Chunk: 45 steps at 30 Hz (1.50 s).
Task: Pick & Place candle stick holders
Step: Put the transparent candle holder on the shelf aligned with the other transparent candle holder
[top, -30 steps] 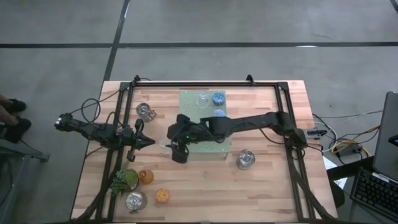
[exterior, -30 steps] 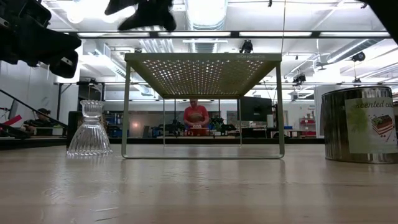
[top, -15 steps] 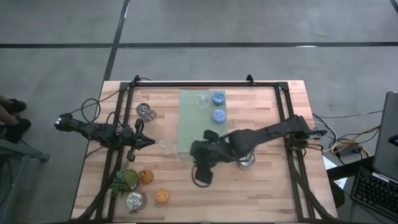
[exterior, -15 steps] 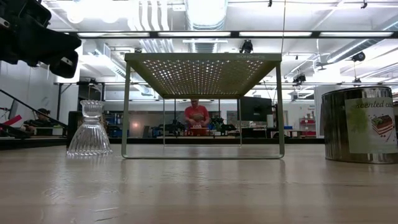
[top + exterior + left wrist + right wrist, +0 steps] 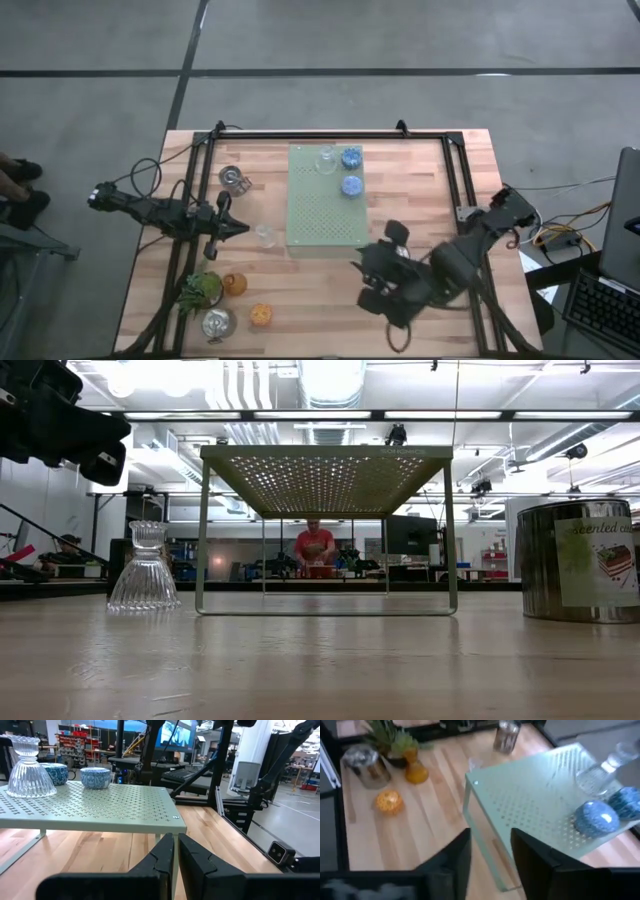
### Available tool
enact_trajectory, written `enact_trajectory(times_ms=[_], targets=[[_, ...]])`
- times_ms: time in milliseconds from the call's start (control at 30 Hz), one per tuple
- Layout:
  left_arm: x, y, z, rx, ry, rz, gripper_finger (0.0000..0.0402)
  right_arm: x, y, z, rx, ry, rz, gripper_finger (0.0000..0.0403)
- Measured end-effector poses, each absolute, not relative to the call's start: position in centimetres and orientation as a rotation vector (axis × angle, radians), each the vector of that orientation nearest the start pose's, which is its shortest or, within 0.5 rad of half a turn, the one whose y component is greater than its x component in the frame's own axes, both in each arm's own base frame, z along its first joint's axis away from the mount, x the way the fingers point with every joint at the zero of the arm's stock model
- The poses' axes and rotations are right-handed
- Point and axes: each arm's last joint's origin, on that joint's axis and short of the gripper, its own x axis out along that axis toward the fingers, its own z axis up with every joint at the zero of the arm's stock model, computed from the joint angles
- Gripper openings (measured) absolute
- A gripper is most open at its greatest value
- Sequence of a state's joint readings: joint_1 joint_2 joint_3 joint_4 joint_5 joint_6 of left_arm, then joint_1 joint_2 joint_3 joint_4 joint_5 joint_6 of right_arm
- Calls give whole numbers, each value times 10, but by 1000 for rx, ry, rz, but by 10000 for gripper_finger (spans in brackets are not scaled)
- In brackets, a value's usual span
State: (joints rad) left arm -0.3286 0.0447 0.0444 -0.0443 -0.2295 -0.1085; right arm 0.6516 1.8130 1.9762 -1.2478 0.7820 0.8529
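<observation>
The pale green board stands on thin legs and carries one clear glass holder and two blue holders. A second clear holder stands on the table beside the board's left edge. One silver holder is at the far left. An amber holder, an orange one and a silver one stand near left. My right gripper hovers open over the near right of the table, holding nothing. My left gripper is shut and level at the left.
A green plant sprig lies by the amber holder. A silver tin stands right of the board in the low view; my right arm hides it from above. A black frame rims the table. A person sits far behind.
My right gripper has swung from the board's near left corner, beside the clear holder on the table, toward the table's near right and risen, rolling its wrist. It has left the low view. The clear holder stays where it stood.
</observation>
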Motion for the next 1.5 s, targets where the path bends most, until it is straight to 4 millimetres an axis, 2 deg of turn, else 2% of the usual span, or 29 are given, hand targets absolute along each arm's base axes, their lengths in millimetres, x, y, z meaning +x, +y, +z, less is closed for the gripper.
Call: enact_trajectory(times_ms=[167, 333, 467, 600, 833, 967, 1033, 1167, 1267, 1500], targets=[[94, -25, 171, -96, 49, -97, 28, 284, 216, 363, 78, 613, -382, 23], [94, -25, 171, -96, 49, -96, 28, 285, 225, 334, 76, 524, -214, 9], [94, -25, 171, -96, 49, -97, 28, 278, 219, 314, 84, 438, -87, 8], [94, -25, 171, -96, 50, -97, 28, 255, 199, 299, 84, 404, -58, 8], [94, -25, 171, -96, 50, -96, 28, 211, 151, 283, 180, 260, 29, 8], [94, -25, 171, -96, 50, -96, 28, 189, 123, 273, 49, 206, 17, 8], [94, -25, 171, -96, 50, -96, 28, 178, 112, 272, 48, 173, -21, 8], [94, -25, 171, -96, 49, -96, 28, 159, 97, 265, 77, 141, -24, 8], [94, -25, 171, -96, 49, -97, 28, 147, 85, 257, 163, 119, -39, 8], [94, -25, 171, -96, 49, -96, 28, 125, 63, 225, 219, 105, -28, 8]])
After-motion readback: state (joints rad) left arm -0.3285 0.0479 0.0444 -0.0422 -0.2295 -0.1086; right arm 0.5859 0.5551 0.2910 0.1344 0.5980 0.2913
